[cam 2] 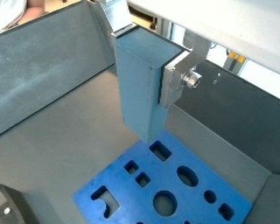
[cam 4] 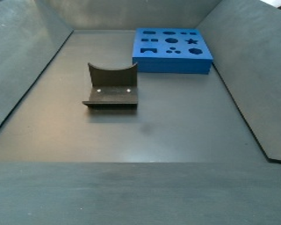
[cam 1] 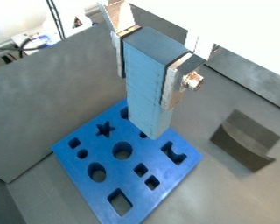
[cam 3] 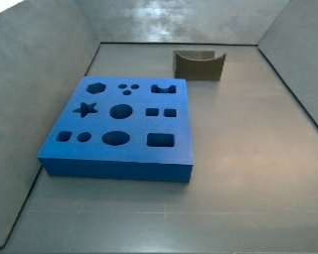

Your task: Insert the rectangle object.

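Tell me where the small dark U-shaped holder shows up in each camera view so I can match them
Wrist view: holder on the grey floor beside the blue board, away from the tool gripping the rectangle object.
Wrist view: only a dark corner at the picture's edge, probably the holder.
Side view: behind the board.
Side view: centre-left, in front of the board.
Shared landmark: the blue board.

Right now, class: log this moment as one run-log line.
gripper: shut on rectangle object | above blue board | not inserted | holder: empty
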You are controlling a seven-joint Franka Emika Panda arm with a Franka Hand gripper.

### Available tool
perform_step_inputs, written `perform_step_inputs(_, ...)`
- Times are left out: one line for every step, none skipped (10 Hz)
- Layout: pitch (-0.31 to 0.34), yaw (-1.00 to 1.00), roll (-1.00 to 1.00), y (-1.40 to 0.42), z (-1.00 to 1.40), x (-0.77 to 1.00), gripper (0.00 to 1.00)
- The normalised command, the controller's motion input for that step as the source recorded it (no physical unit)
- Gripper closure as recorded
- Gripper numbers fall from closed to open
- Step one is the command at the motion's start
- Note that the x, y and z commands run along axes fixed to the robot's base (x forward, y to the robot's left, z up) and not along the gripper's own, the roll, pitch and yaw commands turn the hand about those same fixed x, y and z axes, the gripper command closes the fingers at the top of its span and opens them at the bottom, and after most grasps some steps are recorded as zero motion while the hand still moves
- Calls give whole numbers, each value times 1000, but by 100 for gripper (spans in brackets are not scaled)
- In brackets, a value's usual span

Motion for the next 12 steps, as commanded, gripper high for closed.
perform_step_inputs(24, 218, 198, -140, 4, -294, 100)
perform_step_inputs(-28, 147, 162, -80, -6, -190, 100)
perform_step_inputs(185, -330, 8, 223, 204, 178, 100)
perform_step_inputs(198, -354, -31, 219, 198, 236, 100)
perform_step_inputs(210, -229, -44, 113, 138, 176, 100)
perform_step_inputs(0, -549, 64, -391, -994, 240, 100)
perform_step_inputs(-50, -517, 70, -463, -1000, 140, 100)
perform_step_inputs(-81, -500, 77, -489, -1000, 120, 100)
perform_step_inputs(-91, -414, 79, -589, -1000, 31, 100)
perform_step_inputs(-83, -357, 73, -634, -1000, 26, 100)
perform_step_inputs(-36, -171, 60, -580, -1000, 3, 100)
perform_step_inputs(-1, 0, 31, -386, -1000, 0, 100)
